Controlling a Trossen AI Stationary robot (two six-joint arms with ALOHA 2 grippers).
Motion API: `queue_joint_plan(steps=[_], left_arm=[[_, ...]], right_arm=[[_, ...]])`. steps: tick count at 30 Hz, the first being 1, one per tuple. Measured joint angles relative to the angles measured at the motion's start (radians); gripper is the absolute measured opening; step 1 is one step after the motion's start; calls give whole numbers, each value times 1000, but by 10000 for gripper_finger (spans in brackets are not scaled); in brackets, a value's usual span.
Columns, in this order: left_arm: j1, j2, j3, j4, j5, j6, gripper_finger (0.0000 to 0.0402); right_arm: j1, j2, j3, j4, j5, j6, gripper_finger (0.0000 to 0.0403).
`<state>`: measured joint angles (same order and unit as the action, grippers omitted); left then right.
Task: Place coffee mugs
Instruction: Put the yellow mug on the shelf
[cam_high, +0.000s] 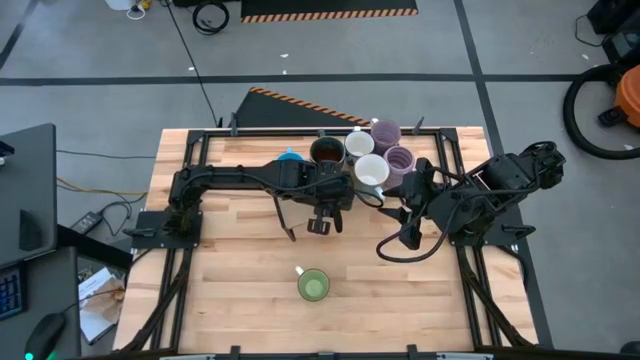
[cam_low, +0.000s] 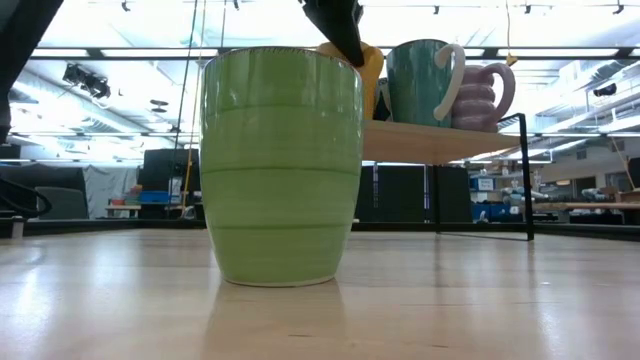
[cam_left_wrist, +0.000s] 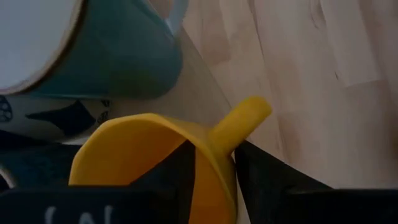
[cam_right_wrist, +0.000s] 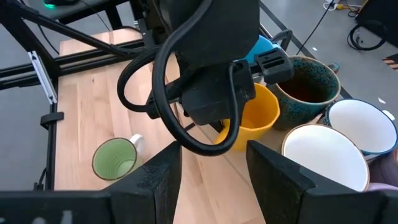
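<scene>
Left end effector (cam_right_wrist: 219, 127) sits over the orange mug (cam_right_wrist: 256, 118), one finger inside the rim and one outside by the handle per the left wrist view. Whether the fingers actually pinch the wall or stand slack, can't tell.

Orange mug (cam_left_wrist: 149, 155) stands at the front edge of the mug cluster at the rear of the bench (cam_high: 230, 290), touching or just beside the dark brown mug (cam_right_wrist: 308, 84). Blue mug (cam_left_wrist: 118, 56) is to the left of the orange one. Two white-interior mugs (cam_right_wrist: 323, 158) are to the right of the brown one, two lilac mugs (cam_high: 392, 147) beyond those at the cluster's right end.

Green mug (cam_high: 314, 286) stands alone, upright, well apart from the orange mug on the near side of the bench, handle pointing toward the cluster.

Right end effector (cam_high: 409, 238) hangs to the right of the orange mug, fingers apart, holding nothing.
</scene>
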<state>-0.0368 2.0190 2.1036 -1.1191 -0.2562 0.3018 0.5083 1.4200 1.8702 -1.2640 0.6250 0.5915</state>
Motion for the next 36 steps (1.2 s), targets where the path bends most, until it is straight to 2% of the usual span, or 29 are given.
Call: queue_joint_plan(steps=[5,11,16,26,36], left_arm=[[1,1,0,12,-19,9,119],[0,1,0,13,-89,10,119],[1,1,0,18,-91,7,120],[-20,1,0,38,-92,-3,163],[-35,-17,0,31,-128,-28,167]], right_arm=[[0,0,0,0,0,0,185],[0,0,0,1,2,-8,185],[0,0,0,6,3,-10,185],[0,0,0,6,5,-19,185],[3,0,0,6,6,-30,185]])
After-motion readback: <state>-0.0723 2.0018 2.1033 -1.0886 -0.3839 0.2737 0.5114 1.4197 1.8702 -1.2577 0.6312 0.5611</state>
